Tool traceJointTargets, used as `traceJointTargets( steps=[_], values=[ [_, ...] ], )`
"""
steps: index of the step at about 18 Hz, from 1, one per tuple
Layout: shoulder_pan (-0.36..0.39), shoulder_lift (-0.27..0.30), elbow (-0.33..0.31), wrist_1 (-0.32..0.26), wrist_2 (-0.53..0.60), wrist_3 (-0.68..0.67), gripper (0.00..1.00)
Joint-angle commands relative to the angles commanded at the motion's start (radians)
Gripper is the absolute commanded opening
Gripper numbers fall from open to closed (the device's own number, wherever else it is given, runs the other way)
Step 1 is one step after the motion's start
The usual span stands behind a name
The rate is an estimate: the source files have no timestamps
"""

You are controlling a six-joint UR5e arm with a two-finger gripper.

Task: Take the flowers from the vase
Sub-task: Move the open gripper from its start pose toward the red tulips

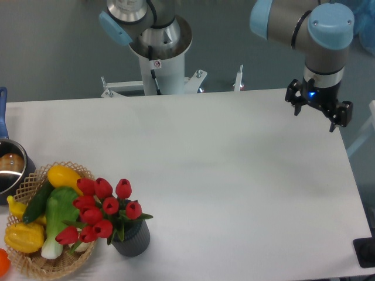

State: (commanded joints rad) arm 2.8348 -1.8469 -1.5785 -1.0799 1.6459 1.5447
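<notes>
Red tulips [99,212] are still sat in the ribbed grey vase [132,240]; the gripper [319,111] is parked far off, seemingly spread apart, nothing held.

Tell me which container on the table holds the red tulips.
The vase, the dark grey ribbed pot holding the flowers. The wicker basket holds vegetables; the saucepan a brown, potato-like item.

Flowers [96,211]: a bunch of red tulip buds on green stems with green leaves, standing in the vase [131,239] and leaning toward the left, so that the buds spread wider than the vase mouth. Vase: a small dark grey cylindrical pot with ribbed sides, upright on the white table [234,175] near its front left corner, its mouth largely hidden by foliage.
</notes>
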Motion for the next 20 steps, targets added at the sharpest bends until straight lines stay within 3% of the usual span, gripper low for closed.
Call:
traceJointTargets(
  steps=[4,10,12,15,20],
  values=[
    [-0.011,0.002,-0.027,0.005,-0.046,-0.003,1.0],
    [-0.017,0.017,-0.084,0.04,-0.138,-0.158,1.0],
    [-0.018,0.023,-0.098,0.084,-0.138,-0.156,1.0],
    [-0.046,0.07,-0.13,0.106,-0.164,-0.155,1.0],
    [-0.071,0.146,-0.212,0.107,-0.311,-0.155,1.0]
  ],
)
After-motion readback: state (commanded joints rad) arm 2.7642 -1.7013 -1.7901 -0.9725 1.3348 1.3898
